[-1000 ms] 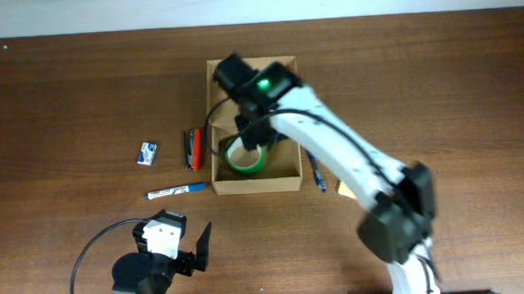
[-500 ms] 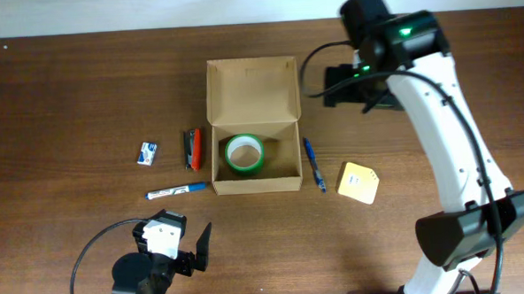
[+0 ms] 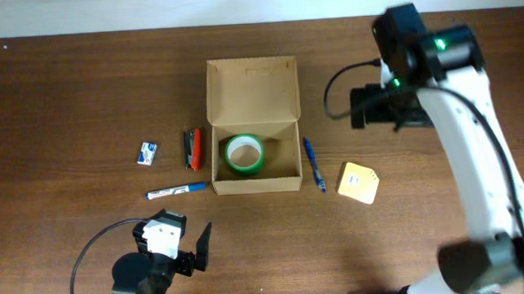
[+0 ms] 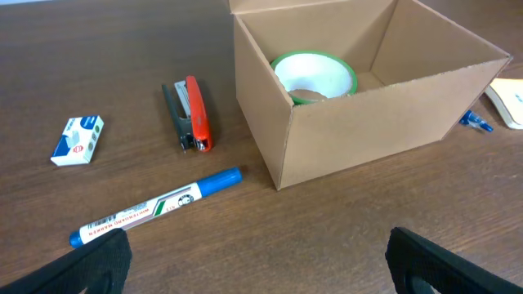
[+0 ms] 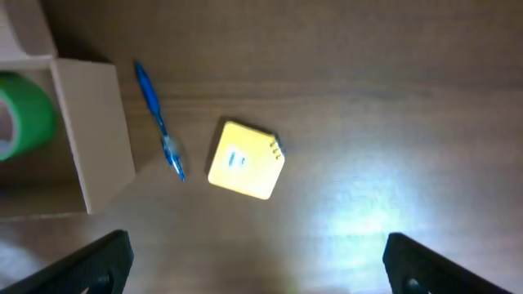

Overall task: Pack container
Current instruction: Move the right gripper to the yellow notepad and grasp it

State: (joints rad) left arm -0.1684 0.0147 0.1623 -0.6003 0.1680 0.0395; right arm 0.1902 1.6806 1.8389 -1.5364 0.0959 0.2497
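Observation:
The tan cardboard box (image 3: 251,81) stands open in the middle of the table, its lid flap up at the back. A green tape roll (image 3: 244,154) lies inside; it also shows in the left wrist view (image 4: 315,75). My right gripper (image 5: 261,273) is open and empty, high above the table to the right of the box, over a blue pen (image 5: 159,122) and a yellow notepad (image 5: 245,161). My left gripper (image 4: 261,273) is open and empty, low near the front edge, facing the box (image 4: 368,122) and a blue marker (image 4: 155,206).
A red stapler (image 3: 192,148) and a small white-and-blue staples box (image 3: 148,153) lie left of the box. The blue marker (image 3: 177,191) lies at its front left corner. The pen (image 3: 313,164) and the notepad (image 3: 358,182) lie to its right.
My right arm has swung from over the box, out to the right of it. The green tape roll stays inside the box. The left arm has not moved.

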